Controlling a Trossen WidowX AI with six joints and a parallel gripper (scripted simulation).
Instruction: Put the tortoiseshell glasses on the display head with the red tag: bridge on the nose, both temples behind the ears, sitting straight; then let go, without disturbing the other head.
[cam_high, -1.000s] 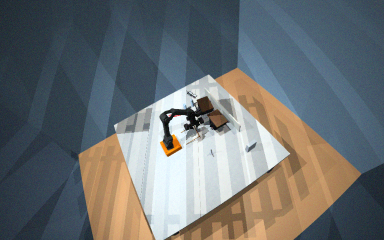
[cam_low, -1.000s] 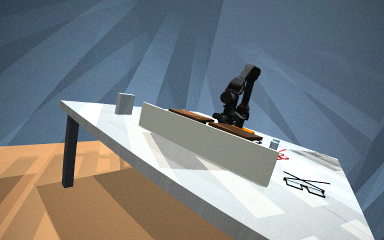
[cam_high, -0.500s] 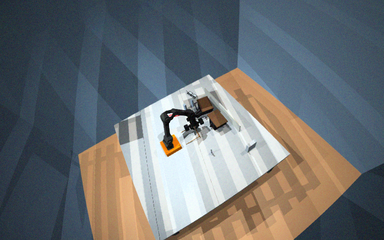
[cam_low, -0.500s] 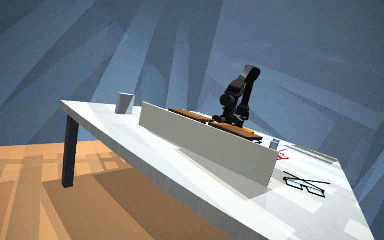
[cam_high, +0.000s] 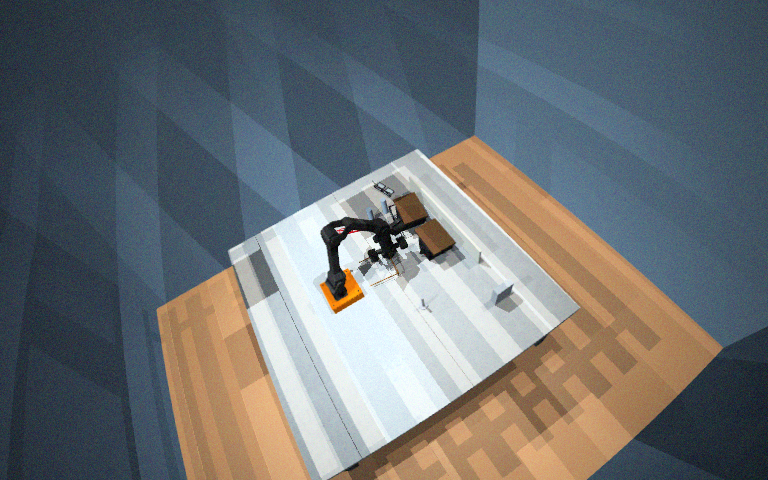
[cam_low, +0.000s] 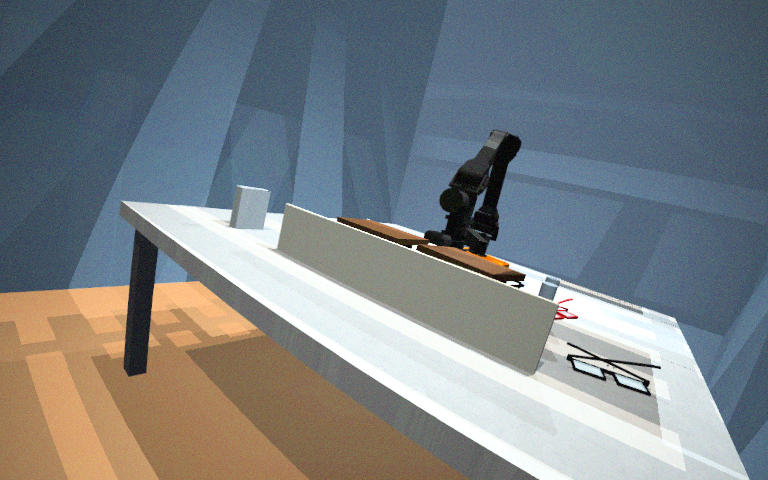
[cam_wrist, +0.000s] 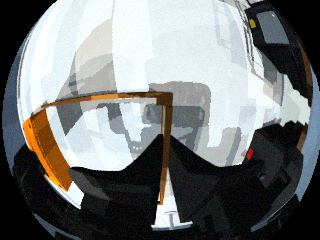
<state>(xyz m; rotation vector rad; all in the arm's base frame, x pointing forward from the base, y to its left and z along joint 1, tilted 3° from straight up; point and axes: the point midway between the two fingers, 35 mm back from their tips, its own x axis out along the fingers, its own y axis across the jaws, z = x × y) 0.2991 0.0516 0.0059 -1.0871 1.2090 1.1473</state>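
Observation:
The tortoiseshell glasses (cam_high: 385, 280) (cam_wrist: 168, 117) lie low over the table, front upright in the wrist view, temples reaching left toward the robot's base. My gripper (cam_wrist: 164, 138) points down at the front bar. Its fingertips are nearly together with the thin bar between them, so it is shut on the glasses. In the exterior view the glasses and fingertips are hidden. The red tag (cam_wrist: 250, 153) shows on a dark display head at the right of the wrist view. That head has a brown top (cam_high: 434, 237) (cam_low: 380, 230) and stands beside my gripper.
The other head (cam_high: 411, 209) (cam_low: 470, 262) stands close beside it, with a yellow tag (cam_wrist: 252, 23). Red glasses (cam_low: 566, 314), black glasses (cam_high: 384, 188) (cam_low: 633, 383) and grey posts (cam_high: 384, 206) stand or lie beyond. A low wall (cam_low: 413, 300) runs behind the heads. A small stand (cam_high: 423, 305) and grey block (cam_high: 502, 292) (cam_low: 249, 207) are elsewhere.

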